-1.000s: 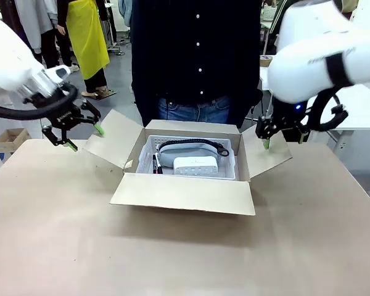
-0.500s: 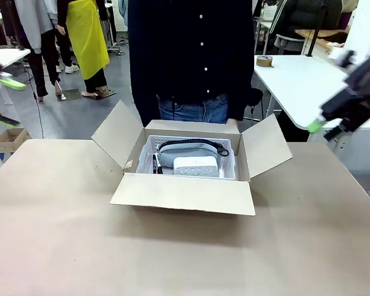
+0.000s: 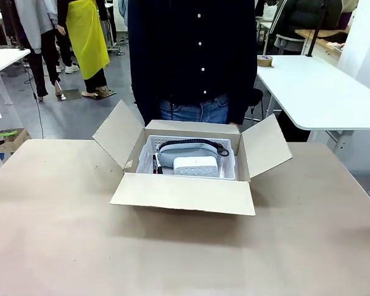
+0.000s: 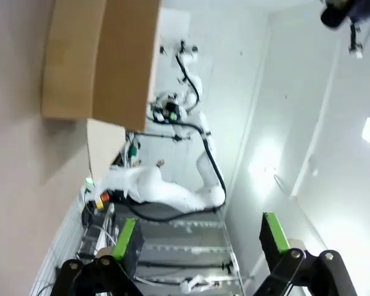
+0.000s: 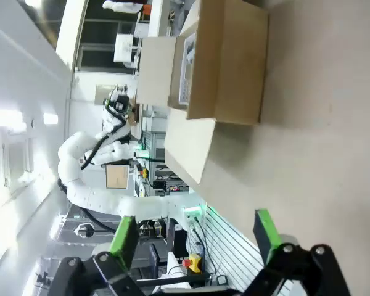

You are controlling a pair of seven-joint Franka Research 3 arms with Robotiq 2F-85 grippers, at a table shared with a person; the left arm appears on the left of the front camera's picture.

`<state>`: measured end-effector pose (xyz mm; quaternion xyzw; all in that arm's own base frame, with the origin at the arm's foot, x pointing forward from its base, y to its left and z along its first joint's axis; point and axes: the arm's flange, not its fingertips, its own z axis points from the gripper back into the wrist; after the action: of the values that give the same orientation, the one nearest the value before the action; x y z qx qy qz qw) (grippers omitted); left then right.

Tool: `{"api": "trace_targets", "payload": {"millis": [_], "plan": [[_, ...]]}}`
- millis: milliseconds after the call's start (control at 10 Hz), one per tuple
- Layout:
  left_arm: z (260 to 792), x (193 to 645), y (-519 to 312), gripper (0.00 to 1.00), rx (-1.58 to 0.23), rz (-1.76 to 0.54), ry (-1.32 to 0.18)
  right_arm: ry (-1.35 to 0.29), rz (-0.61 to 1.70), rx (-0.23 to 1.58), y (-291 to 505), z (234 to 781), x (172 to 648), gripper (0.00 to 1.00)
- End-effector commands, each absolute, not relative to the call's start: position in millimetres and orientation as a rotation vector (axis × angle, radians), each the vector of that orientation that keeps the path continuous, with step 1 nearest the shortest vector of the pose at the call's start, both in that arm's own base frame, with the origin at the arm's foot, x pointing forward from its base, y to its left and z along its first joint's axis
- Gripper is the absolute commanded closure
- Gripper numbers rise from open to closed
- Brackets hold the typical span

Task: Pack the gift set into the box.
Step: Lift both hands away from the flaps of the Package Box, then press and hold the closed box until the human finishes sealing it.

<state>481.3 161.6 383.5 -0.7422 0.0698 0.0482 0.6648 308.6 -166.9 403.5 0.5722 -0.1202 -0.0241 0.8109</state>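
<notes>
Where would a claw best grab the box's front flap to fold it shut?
Probably at its long free edge, mid-width, coming from the robot's side. The near flap of the box slopes outward with that thin edge exposed, so it could be pinched from above and below.

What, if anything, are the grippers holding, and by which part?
Nothing: the left gripper and right gripper are open and empty; the gift set lies in the box.

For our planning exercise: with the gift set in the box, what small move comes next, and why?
Probably fold one side flap down with the open, empty left claw: the whitish translucent plastic tray sits inside the brown corrugated cardboard box, whose four flaps stand open.
</notes>
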Motion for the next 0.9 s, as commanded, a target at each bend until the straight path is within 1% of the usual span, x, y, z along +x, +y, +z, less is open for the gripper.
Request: {"api": "trace_targets", "payload": {"millis": [0,800], "plan": [[392.5,472.2,153.9,0.00,-1.696,0.047,0.201,-0.255,0.105,1.102,-131.3,438.8,329.5,0.00],[392.5,472.2,153.9,0.00,-1.696,0.047,0.201,-0.255,0.105,1.102,-131.3,438.8,329.5,0.00]]}}
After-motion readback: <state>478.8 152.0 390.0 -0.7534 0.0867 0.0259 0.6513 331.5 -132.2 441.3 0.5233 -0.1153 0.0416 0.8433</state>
